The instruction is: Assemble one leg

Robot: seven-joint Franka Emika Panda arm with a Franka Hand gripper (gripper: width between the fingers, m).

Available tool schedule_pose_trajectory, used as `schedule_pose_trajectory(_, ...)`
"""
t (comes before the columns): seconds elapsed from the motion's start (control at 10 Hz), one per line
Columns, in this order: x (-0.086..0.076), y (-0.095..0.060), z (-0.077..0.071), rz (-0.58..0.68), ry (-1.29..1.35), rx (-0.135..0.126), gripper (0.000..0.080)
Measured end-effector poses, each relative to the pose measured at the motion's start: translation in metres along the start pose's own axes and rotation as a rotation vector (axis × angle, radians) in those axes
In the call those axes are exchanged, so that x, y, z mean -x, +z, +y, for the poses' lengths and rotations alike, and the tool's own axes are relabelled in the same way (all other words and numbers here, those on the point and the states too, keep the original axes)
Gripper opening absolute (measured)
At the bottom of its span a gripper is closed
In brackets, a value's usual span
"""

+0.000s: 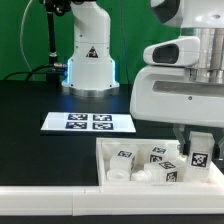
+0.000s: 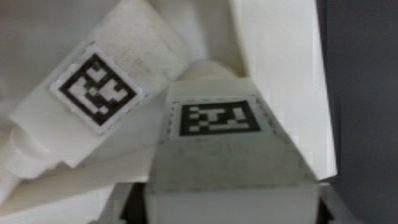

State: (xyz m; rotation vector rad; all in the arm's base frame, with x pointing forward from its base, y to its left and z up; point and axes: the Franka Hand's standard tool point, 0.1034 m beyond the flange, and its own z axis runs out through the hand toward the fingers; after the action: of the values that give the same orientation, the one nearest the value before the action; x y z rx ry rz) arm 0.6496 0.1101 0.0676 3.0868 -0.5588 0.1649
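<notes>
My gripper [image 1: 198,148] hangs over the right end of the white walled tray [image 1: 104,168] and is shut on a leg [image 1: 198,156], a white block with a black-and-white tag. In the wrist view the leg [image 2: 217,130] sticks out from between the jaws of the gripper [image 2: 228,206], tag facing the camera. More tagged white legs lie in the tray: one [image 1: 124,157] at its left, two [image 1: 158,155] [image 1: 166,171] in the middle. The wrist view shows a tagged white part [image 2: 93,88] beside and below the held leg.
The marker board [image 1: 88,122] lies flat on the black table behind the tray. The arm's white base [image 1: 88,55] stands at the back, before a green backdrop. A round white part [image 1: 118,175] lies in the tray. A white strip runs along the front edge.
</notes>
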Motion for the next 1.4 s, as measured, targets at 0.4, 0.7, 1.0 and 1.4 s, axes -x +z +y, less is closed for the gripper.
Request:
schedule_pose_trajectory(0.4,-0.004,0.0,0.021,-0.003,0.332,0.041,0.0287)
schedule_pose_trajectory(0.7,-0.007,0.0,0.033,-0.004,0.496,0.056,0.0295)
schedule_pose_trajectory(1.0,-0.008,0.001,0.027,0.008,0.365,0.044,0.0298)
schedule_pose_trajectory(1.4,-0.003,0.0,0.015,0.011,0.325,0.043,0.0393)
